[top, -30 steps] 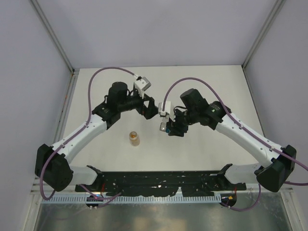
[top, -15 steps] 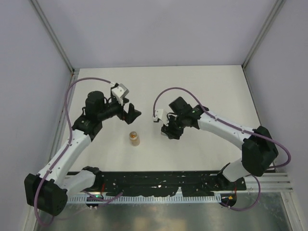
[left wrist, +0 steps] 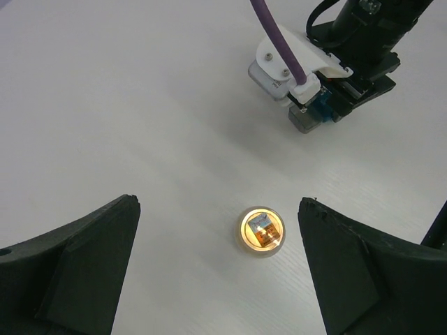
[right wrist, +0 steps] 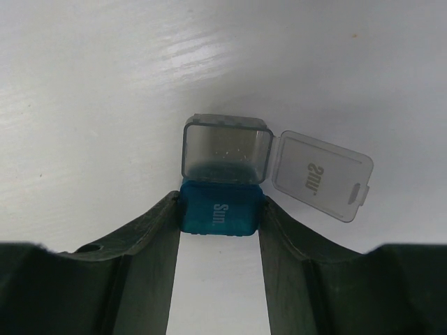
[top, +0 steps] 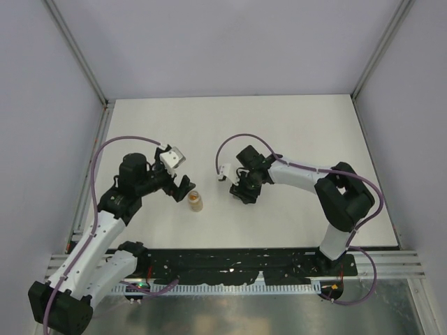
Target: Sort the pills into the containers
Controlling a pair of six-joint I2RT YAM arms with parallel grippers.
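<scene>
The teal-blue container (right wrist: pixel 221 207), marked "Sun.", sits on the table with the grey container (right wrist: pixel 225 149) joined to its far side. The grey one's clear lid (right wrist: pixel 321 174) lies open to the right. My right gripper (right wrist: pixel 220 201) is shut on the teal-blue container, a finger on each side. In the top view this gripper (top: pixel 244 191) hides both boxes. My left gripper (left wrist: pixel 218 202) is open wide above a small clear vial (left wrist: pixel 262 230) with orange-brown contents, which stands nearer its right finger. In the top view the left gripper (top: pixel 184 187) is just left of the vial (top: pixel 195 202).
The left wrist view shows my right wrist's white camera mount (left wrist: pixel 283 66) and purple cable beyond the vial, with the grey and teal boxes (left wrist: pixel 314 117) under it. A black rail (top: pixel 223 262) runs along the table's near edge.
My left gripper has pulled back toward the near left and come down beside the vial. My right arm has folded in, while its gripper has brought the boxes down to the table.
</scene>
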